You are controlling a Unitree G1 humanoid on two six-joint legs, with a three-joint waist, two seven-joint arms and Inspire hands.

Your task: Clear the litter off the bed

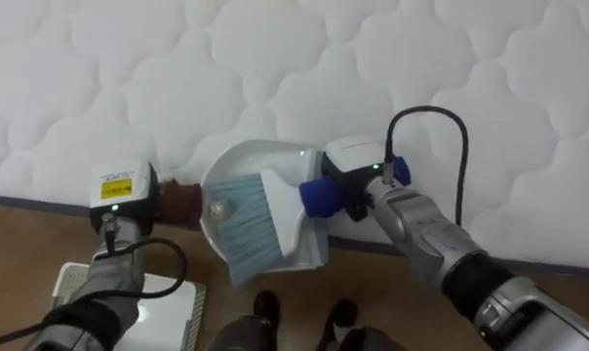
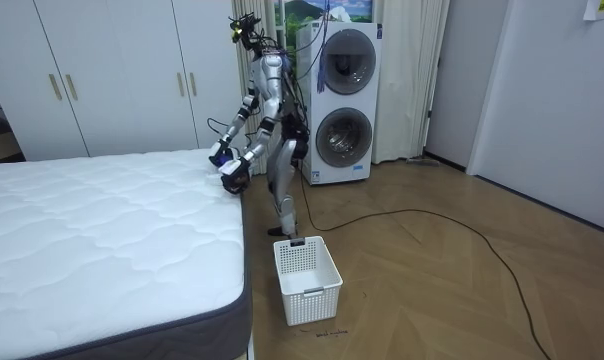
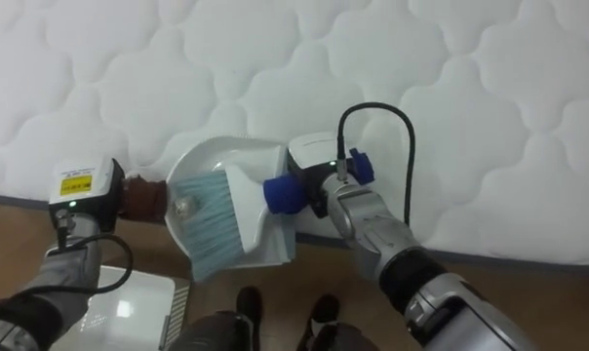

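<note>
A white basket (image 1: 163,312) sits on the brown floor (image 1: 31,229) at the lower left, just below the left arm. The left hand (image 1: 138,195) is at the left side of the white dustpan (image 1: 241,161), right by its brown end. I cannot tell if this hand is open or closed, because its fingers are hidden there. The dustpan is at the edge of the bed (image 1: 421,58). Its round back faces left, its open end faces right, and its near side pokes out over the floor. A small pale ball (image 1: 216,208) sits inside the dustpan, touching the left side of the brush (image 1: 251,219). The light blue hairs of the brush lie flat in the dustpan and stick out past its near side. The brush has a thick blue handle that points to the right. The right hand (image 1: 368,180) has its fingers closed around that handle. In the room view the robot stands at the corner of the bed and leans over it, with both hands low at the edge. The basket is on the floor by its feet. Two washers (image 2: 342,100) are stacked behind it, and white cupboards (image 2: 122,70) stand behind the bed.
</note>
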